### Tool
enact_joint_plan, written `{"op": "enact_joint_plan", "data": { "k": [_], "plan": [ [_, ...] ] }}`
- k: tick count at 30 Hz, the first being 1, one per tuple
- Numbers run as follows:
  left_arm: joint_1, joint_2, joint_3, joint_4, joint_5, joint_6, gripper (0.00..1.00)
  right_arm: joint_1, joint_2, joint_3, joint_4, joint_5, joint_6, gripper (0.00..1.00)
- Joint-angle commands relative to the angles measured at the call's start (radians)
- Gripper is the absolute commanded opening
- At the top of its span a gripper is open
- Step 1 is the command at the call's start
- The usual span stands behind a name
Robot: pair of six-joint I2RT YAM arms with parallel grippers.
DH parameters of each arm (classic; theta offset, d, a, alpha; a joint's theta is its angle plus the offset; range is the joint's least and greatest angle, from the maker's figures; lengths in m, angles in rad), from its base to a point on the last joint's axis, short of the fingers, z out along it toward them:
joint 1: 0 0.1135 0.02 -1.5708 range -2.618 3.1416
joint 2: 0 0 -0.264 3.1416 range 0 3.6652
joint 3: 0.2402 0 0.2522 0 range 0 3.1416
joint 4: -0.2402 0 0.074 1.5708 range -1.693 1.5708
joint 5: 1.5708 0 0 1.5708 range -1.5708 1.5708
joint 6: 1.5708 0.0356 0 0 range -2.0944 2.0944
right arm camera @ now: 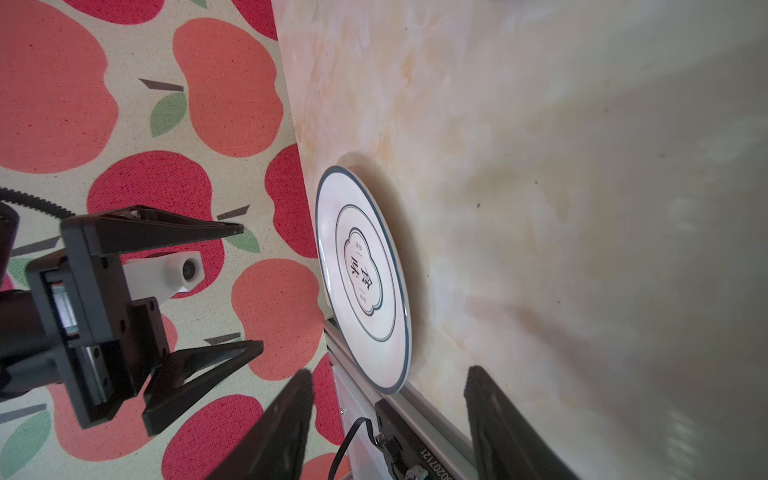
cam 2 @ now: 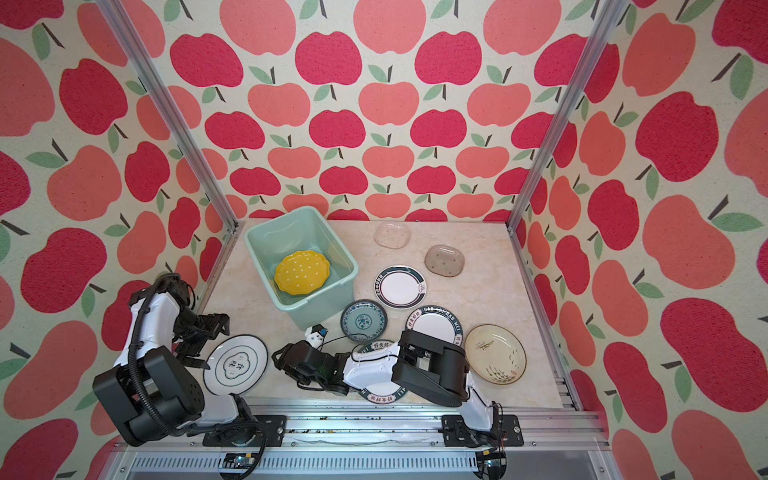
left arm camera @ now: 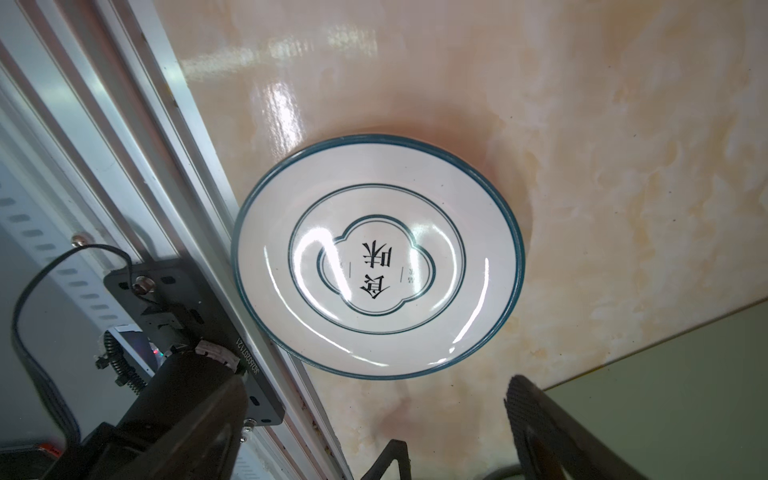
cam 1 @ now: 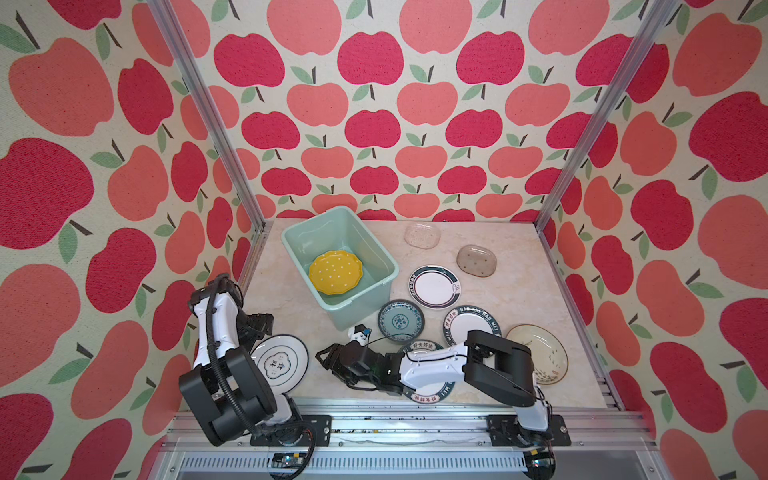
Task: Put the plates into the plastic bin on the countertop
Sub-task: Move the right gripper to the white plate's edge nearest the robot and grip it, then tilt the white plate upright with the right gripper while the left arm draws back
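Observation:
The mint-green plastic bin stands at the back left of the countertop with a yellow dotted plate inside. A white plate with a blue rim and centre characters lies at the near left, by the front rail. My left gripper hovers open at that plate's left edge, holding nothing. My right gripper reaches across the middle and points at the same plate. It is open, empty and a little short of the plate.
To the right of the bin lie a teal patterned plate, two white lettered-rim plates, a cream plate and two glass ovals. Another lettered plate lies partly under my right arm.

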Motion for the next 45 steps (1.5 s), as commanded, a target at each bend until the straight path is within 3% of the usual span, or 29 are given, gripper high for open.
{"op": "enact_joint_plan", "data": {
  "k": [1, 12, 31, 45],
  "plan": [
    [0.008, 0.009, -0.024, 0.013, 0.013, 0.028, 0.99, 0.004, 0.061, 0.057, -0.016, -0.058, 0.065, 0.61],
    [0.008, -0.089, -0.066, 0.007, 0.065, -0.023, 0.99, 0.007, 0.201, 0.218, -0.074, -0.149, 0.14, 0.55],
    [0.008, -0.302, -0.038, -0.101, 0.101, -0.11, 1.0, 0.011, 0.257, 0.369, -0.283, -0.189, 0.133, 0.29],
    [0.008, -0.338, 0.037, -0.131, 0.136, -0.108, 1.0, -0.001, 0.321, 0.439, -0.307, -0.18, 0.155, 0.23]
  ]
}}
